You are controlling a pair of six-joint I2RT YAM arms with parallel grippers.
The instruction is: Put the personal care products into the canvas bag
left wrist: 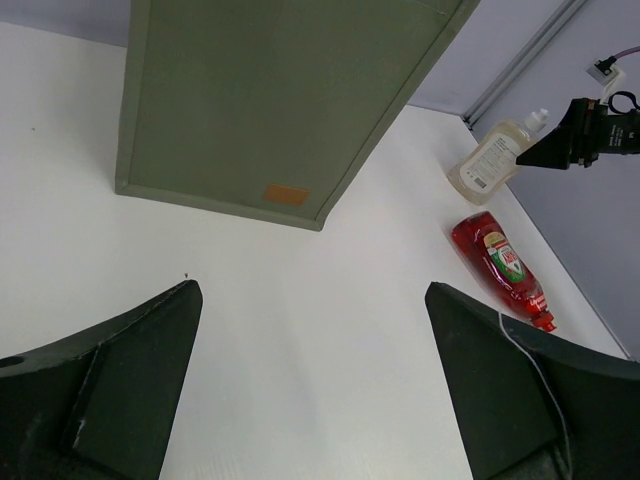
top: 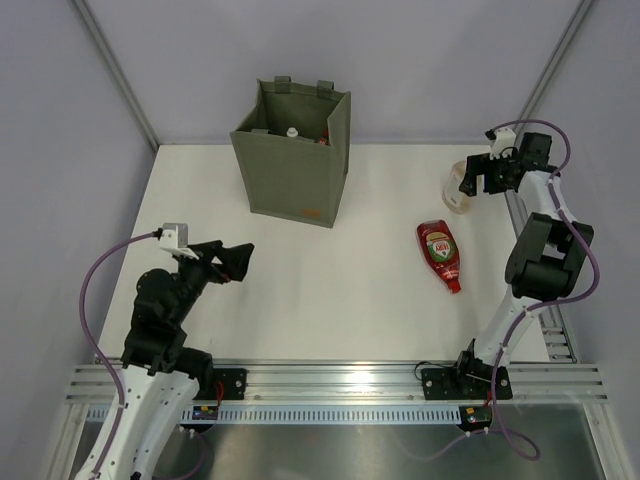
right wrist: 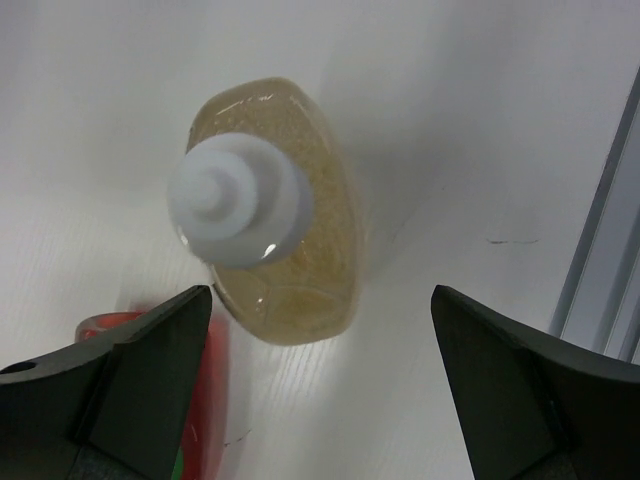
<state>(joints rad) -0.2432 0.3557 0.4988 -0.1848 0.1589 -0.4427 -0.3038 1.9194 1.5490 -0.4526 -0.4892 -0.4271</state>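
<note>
**Olive bag upright, two bottles out on the table**

The canvas bag (top: 295,155) stands open-mouthed at about 12 o'clock on the white table (top: 330,310), its orange label facing the arms. Inside its mouth a white cap (top: 292,132) and a bit of red show; the rest of the contents is hidden.

A clear bottle with amber liquid (top: 458,185) and a white cap stands at 2 o'clock near the table's right edge. The right gripper (top: 470,178) hovers at its cap, jaws spread wide with the bottle between and below them. In the right wrist view neither finger touches it.

A red bottle (top: 441,255) lies flat at 3 o'clock, cap toward the arms, just at 6 o'clock of the amber one and apart from it.

The left gripper (top: 235,262) hangs at 8 o'clock, jaws wide apart and holding nothing, pointing toward the bag.
</note>
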